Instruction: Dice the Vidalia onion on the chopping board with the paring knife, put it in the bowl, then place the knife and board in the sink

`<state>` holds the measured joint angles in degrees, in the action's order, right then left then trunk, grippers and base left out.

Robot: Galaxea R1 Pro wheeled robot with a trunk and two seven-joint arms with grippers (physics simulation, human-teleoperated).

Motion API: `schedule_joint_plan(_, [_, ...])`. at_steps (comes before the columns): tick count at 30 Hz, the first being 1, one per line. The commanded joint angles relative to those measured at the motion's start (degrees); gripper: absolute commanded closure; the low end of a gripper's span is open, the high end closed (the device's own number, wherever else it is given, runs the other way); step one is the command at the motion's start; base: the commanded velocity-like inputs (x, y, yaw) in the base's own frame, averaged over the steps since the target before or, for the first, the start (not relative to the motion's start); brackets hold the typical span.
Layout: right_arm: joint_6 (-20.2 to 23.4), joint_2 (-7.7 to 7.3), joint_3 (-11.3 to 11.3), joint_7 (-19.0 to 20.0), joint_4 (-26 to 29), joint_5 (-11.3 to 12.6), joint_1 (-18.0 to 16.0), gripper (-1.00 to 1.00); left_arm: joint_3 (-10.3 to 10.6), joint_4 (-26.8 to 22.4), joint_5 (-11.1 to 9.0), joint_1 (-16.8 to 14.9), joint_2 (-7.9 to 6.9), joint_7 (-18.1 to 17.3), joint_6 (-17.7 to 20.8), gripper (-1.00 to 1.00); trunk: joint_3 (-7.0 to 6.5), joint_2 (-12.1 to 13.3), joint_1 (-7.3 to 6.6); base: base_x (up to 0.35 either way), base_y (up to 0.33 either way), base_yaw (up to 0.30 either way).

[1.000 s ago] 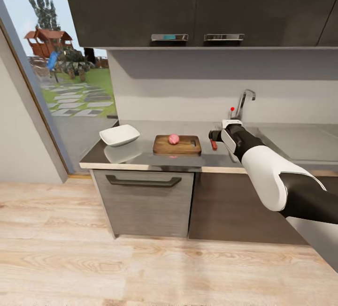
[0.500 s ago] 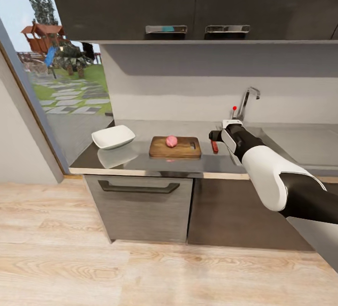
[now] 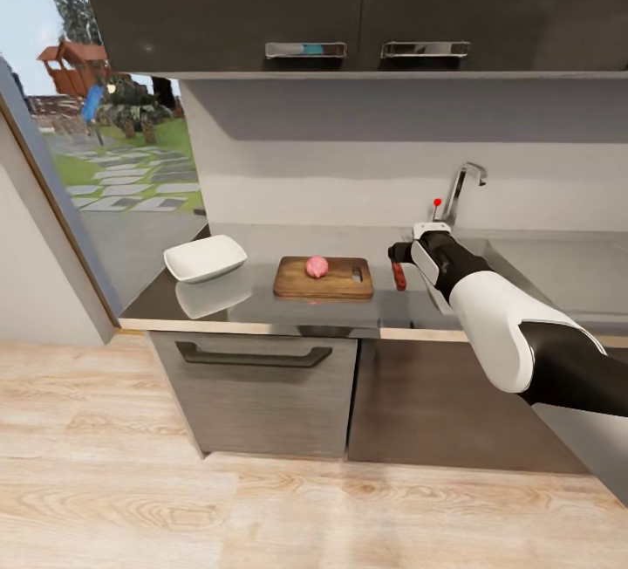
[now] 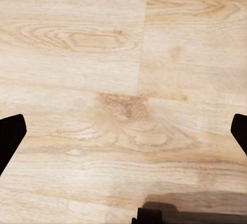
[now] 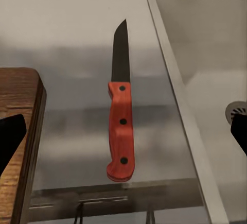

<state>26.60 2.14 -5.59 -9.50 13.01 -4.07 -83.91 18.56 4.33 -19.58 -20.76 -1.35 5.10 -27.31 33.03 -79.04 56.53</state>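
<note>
The right gripper [image 3: 399, 251] was seen right of centre in the head view, hovering over the paring knife [image 5: 120, 126]; its fingertips [image 5: 10, 139] sat wide apart at both edges of the right wrist view, nothing held. The knife was laid flat on the countertop [image 3: 262, 297], red handle with three rivets, dark blade, between the chopping board [image 3: 324, 278] and the sink [image 5: 206, 44] rim, touching neither. No brand or writing could be read on knife or board. The Vidalia onion [image 3: 317, 267] was seen whole on the board, centre frame. The bowl [image 3: 205, 257] was placed left of the board, apart from it. The chrome tap [image 3: 460, 189] with red knob was seen behind the gripper. The left gripper [image 4: 123, 131] was spread wide over pale wood floor [image 4: 103, 54], empty.
</note>
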Motion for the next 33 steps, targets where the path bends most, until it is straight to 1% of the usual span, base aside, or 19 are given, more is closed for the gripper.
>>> schedule_joint_plan(1, [0.2,0.05,-0.5,-0.1,0.1,-0.4,0.0,-1.0,0.5,0.2,-0.2,-0.1,0.03,0.2,-0.3,-1.0,0.06,0.0,0.0,0.005,-0.001,0.0])
schedule_joint_plan(5, [-0.1,0.05,-0.5,-0.1,0.1,-0.4,0.4,-1.0,0.5,0.2,-0.2,-0.1,0.03,0.2,-0.3,-1.0,0.06,0.0,0.0,0.055,0.0,0.0])
schedule_joint_plan(11, [-0.1,0.05,-0.5,-0.1,0.1,-0.4,0.7,-1.0,0.5,0.2,-0.2,-0.1,0.03,0.2,-0.3,-1.0,0.06,0.0,0.0,0.213,0.0,0.0])
schedule_joint_plan(16, [-0.2,0.04,-0.5,-0.1,-0.5,-0.4,0.8,-1.0,0.5,0.2,-0.2,-0.1,0.03,0.2,-0.3,-1.0,0.06,0.0,0.0,0.074,0.0,0.0])
schedule_joint_plan(22, [-2.2,-0.01,-0.5,-0.1,-2.1,-0.4,0.8,-1.0,0.5,0.2,-0.2,-0.1,0.03,0.2,-0.3,-1.0,0.06,0.0,0.0,0.025,0.0,0.0])
schedule_joint_plan(28, [-3.6,-0.03,-0.5,-0.1,-4.2,-0.3,0.9,-1.0,0.5,0.2,-0.2,-0.1,0.03,0.2,-0.3,-1.0,0.06,0.0,0.0,0.126,0.0,0.0])
schedule_joint_plan(33, [-4.2,-0.03,-0.5,-0.1,-4.7,-0.4,0.9,-1.0,0.5,0.2,-0.2,-0.1,0.03,0.2,-0.3,-1.0,0.06,0.0,0.0,0.079,0.0,0.0])
